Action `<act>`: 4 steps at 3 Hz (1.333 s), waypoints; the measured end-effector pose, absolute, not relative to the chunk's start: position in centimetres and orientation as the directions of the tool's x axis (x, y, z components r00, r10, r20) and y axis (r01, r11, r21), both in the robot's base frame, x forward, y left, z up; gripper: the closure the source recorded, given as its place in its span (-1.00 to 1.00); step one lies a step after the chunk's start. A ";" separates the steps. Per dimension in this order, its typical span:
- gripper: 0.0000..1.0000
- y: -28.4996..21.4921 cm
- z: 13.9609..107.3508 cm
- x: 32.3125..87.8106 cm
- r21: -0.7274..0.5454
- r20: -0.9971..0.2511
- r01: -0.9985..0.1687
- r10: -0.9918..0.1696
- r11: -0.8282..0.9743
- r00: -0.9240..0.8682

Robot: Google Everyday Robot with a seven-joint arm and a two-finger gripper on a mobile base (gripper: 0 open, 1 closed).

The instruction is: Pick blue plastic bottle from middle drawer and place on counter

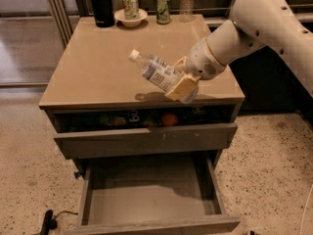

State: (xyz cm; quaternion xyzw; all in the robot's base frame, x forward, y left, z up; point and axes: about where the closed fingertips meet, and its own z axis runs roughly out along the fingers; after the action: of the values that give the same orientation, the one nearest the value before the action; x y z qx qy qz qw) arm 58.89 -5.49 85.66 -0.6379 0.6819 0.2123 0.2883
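- The counter [98, 67] fills the upper centre of the frame; its near half is bare, and a shadow lies near its front edge under the held load.
- The robot arm [264, 23] comes in from the upper right and bends down over the counter's right front part.
- The middle drawer [146, 202] stands pulled out at the bottom centre; its grey floor shows nothing on it, so the picking-out looks done.
- The upper drawer [146, 138] above it is open a crack; an orange round thing [169, 119] shows in the gap.
- The blue plastic bottle [156, 72] hangs tilted just right of centre, white cap toward the upper left, base toward the arm; it seems lifted off the counter, judging by the shadow; setting it down and letting go are left.
- The gripper [179, 83] sits at centre right, its fingers clamped on the bottle's base end.
- Along the top edge: a black flask [101, 4], two cans, another clear bottle [186, 1]; all well apart from the gripper.
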 end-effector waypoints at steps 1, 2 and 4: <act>1.00 -5.5 85.7 58.9 -0.079 -0.665 -0.992 -0.747 0.096 -0.019; 1.00 -5.5 86.3 59.8 -0.081 -0.681 -0.991 -0.732 0.109 -0.025; 1.00 -6.0 89.8 63.0 -0.118 -0.738 -0.978 -0.674 0.172 -0.030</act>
State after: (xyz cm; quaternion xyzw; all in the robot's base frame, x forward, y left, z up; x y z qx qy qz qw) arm 62.98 -5.98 89.80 -0.6047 0.6831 0.2198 0.3455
